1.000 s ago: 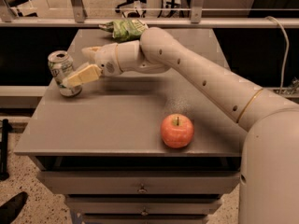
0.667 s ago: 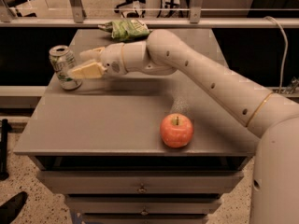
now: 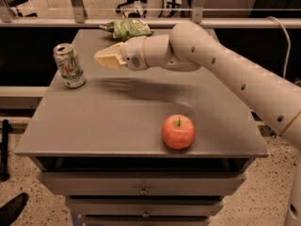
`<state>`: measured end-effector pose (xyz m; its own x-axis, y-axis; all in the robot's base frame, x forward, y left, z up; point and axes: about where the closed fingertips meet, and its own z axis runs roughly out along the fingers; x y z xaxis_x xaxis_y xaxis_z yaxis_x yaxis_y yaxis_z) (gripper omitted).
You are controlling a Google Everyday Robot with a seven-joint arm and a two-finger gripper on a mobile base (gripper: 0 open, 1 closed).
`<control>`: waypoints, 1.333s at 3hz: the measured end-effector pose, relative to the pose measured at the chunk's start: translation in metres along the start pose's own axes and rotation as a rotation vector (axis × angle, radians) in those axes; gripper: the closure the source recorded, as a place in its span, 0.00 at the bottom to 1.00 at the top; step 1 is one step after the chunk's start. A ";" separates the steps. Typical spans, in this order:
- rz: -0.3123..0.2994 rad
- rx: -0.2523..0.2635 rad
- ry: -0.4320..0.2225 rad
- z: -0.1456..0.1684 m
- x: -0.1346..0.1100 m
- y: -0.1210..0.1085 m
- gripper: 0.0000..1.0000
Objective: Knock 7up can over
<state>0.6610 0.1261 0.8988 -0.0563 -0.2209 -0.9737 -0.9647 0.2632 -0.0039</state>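
The grey drawer cabinet (image 3: 117,126) is taking up most of the view, its flat top serving as the work surface. The robot's white arm (image 3: 225,69) is reaching in from the right and stretching across the far half of that top, held above the surface rather than resting on it (its shadow (image 3: 136,89) is lying on the grey below it).

A green and white snack bag (image 3: 126,28) is lying at the far edge, behind the wrist and out of the arm's line.

The gripper (image 3: 104,60) is hovering near the can, apart from it, with a clear gap between them. Its cream fingers are pressed together into one blunt wedge with no gap showing, and they are holding nothing. That suits a push better than a grasp. The wedge is pointing towards the can at about the height of its upper half, where a sideways shove would probably tip it rather than slide it.

The 7up can (image 3: 69,66) is standing upright near the cabinet's left edge, so the task is not yet done.

A red apple (image 3: 178,132) is sitting near the front edge, well apart from can and gripper.
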 end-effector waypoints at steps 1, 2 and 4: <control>-0.013 0.055 0.061 -0.040 -0.003 -0.013 0.83; -0.006 0.002 0.033 -0.036 -0.001 -0.013 0.59; -0.006 -0.120 0.004 0.004 0.000 -0.007 0.13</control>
<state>0.6686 0.1275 0.8976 -0.0514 -0.2257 -0.9728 -0.9888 0.1481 0.0179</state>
